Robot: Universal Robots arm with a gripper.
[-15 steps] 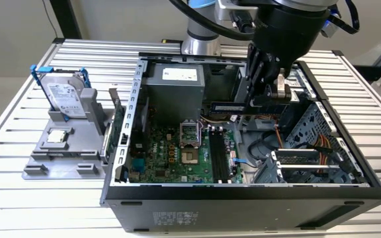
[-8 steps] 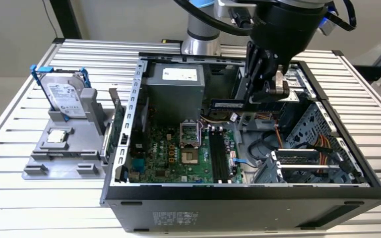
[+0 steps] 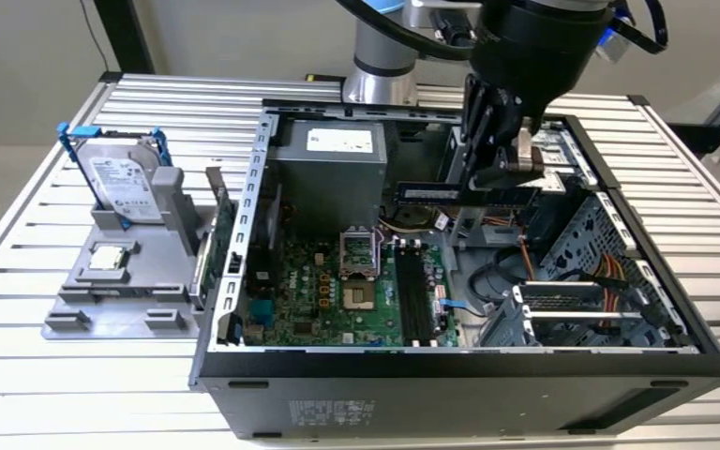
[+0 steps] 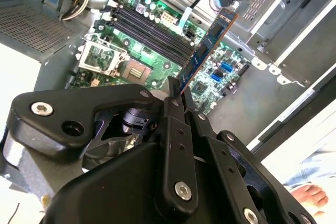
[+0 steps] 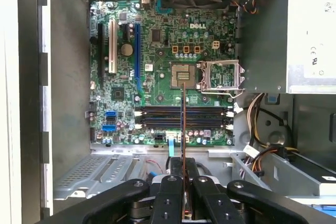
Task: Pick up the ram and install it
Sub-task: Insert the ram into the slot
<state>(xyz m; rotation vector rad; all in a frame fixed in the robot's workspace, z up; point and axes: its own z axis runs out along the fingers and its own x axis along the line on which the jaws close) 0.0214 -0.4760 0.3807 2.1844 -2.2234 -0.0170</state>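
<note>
The claw point(image 4: 178, 91) grips the ram point(image 4: 208, 50) above the motherboard point(image 5: 157, 74).

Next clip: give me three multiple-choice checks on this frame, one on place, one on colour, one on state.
1. The hard drive stands:
A in the grey stand outside the case
B inside the case
C on the floor

2. The memory slots are:
A white
B black
C red

3. The gripper is:
A open
B shut on the ram
C shut on a cable

Answers:
1 A, it stands upright at the exterior view's left of the case.
2 B, dark rows on the green board.
3 B, its fingers pinch the stick above the slots.
</note>
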